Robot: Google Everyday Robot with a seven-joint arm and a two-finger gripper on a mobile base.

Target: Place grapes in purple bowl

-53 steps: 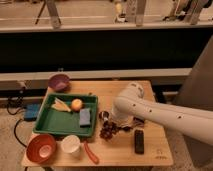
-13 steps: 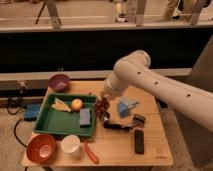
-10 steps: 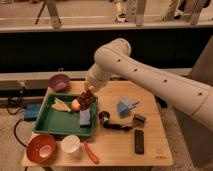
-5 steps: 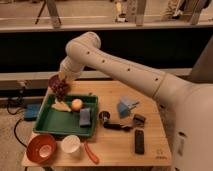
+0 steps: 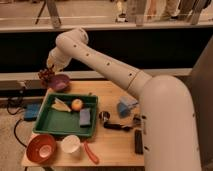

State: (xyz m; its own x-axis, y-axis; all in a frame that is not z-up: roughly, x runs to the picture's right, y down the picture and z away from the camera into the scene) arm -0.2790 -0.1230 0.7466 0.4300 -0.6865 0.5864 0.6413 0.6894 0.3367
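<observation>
The purple bowl (image 5: 59,82) sits at the table's back left corner. My gripper (image 5: 48,71) hangs just above the bowl's left rim, at the end of the white arm (image 5: 100,57) that reaches across from the right. It is shut on the grapes (image 5: 46,75), a dark lumpy bunch held a little above the bowl's left edge.
A green tray (image 5: 50,121) holds a yellow-orange fruit (image 5: 76,104), a blue sponge (image 5: 85,117) and a pale item. In front are an orange-red bowl (image 5: 41,148), a white cup (image 5: 70,144) and a red tool (image 5: 91,152). Blue cloth (image 5: 125,106) and dark items lie right.
The arm has swung left and back across the table, carrying the grapes from right of the tray to just above the purple bowl's left rim.
</observation>
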